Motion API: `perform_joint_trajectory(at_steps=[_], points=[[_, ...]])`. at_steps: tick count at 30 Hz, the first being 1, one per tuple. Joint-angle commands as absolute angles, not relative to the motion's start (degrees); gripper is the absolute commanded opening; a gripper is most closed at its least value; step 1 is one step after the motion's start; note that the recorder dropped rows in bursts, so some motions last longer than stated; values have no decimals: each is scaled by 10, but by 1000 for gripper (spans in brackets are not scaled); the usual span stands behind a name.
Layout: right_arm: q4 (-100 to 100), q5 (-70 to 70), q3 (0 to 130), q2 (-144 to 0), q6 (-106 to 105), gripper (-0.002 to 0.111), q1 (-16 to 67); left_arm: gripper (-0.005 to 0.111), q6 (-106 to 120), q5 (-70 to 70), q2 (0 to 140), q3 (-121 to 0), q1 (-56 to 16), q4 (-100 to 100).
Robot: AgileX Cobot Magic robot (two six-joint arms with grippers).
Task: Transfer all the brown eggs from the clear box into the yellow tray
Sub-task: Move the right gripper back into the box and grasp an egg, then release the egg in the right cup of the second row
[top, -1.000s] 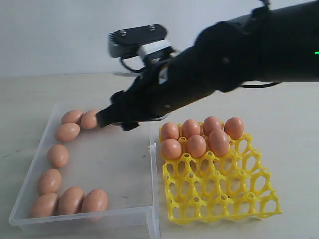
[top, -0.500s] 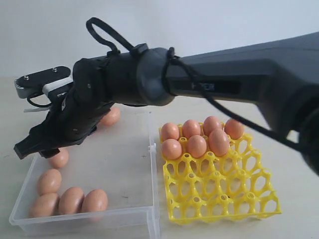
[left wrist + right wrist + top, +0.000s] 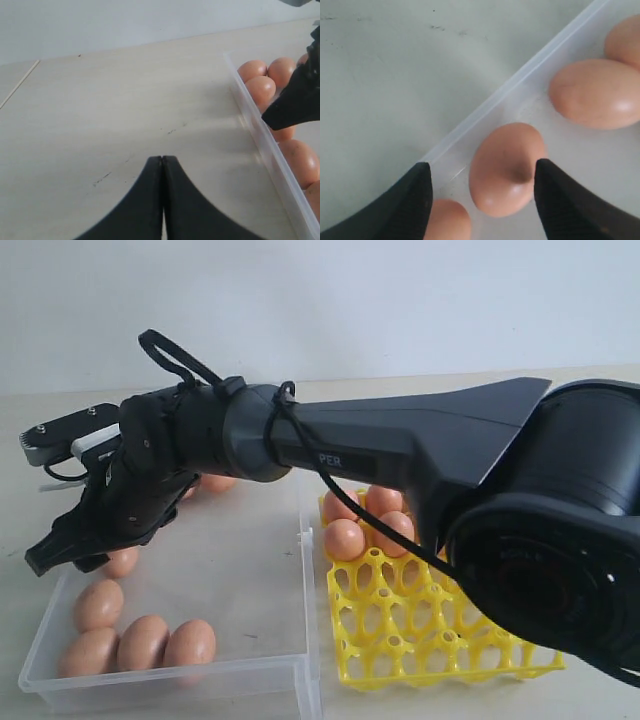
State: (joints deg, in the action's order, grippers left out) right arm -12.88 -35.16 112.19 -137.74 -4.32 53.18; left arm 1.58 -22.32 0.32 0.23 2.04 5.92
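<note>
Reaches further left and lower than half a second ago with right hand [image 3: 60, 558], spread wide over one of the brown eggs [image 3: 504, 167] by clear box [image 3: 170, 677] left wall. Holds left hand [image 3: 162, 167] pressed together above tabletop [image 3: 100, 100]. Spots more eggs seated in yellow tray [image 3: 440, 640] far cups.

Robotics lab or test bench, prob. not a home. Pale work table [image 3: 100, 100] w/ a few dark scuffs, set vs. a plain white wall [image 3: 400, 300]. Big black robot arm [image 3: 400, 440] reaches over it, w/ a loose black cable [image 3: 190, 362] looped along it & a grey camera unit [image 3: 55, 435] fixed at the wrist. On the table: brown eggs [image 3: 145, 640] in a clear box [image 3: 180, 680] & a yellow tray [image 3: 440, 645], side by side like a trial setup.
</note>
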Motion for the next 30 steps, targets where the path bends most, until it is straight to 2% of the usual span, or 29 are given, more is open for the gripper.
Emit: perform_joint_trajectory(at_steps=[1, 20, 23, 26, 30], points=[[-103, -348, 1131, -1379, -41, 58, 533, 0, 13, -218, 0, 0, 17, 58], [-88, -310, 1131, -1418, -23, 56, 532, 0, 13, -218, 0, 0, 17, 58], [-88, -315, 1131, -1424, -25, 38, 532, 0, 13, -218, 0, 0, 17, 58], [-88, -321, 1131, -1427, -31, 2, 532, 0, 13, -218, 0, 0, 17, 58], [-94, -271, 1090, -1391, -59, 0, 532, 0, 13, -218, 0, 0, 17, 58]])
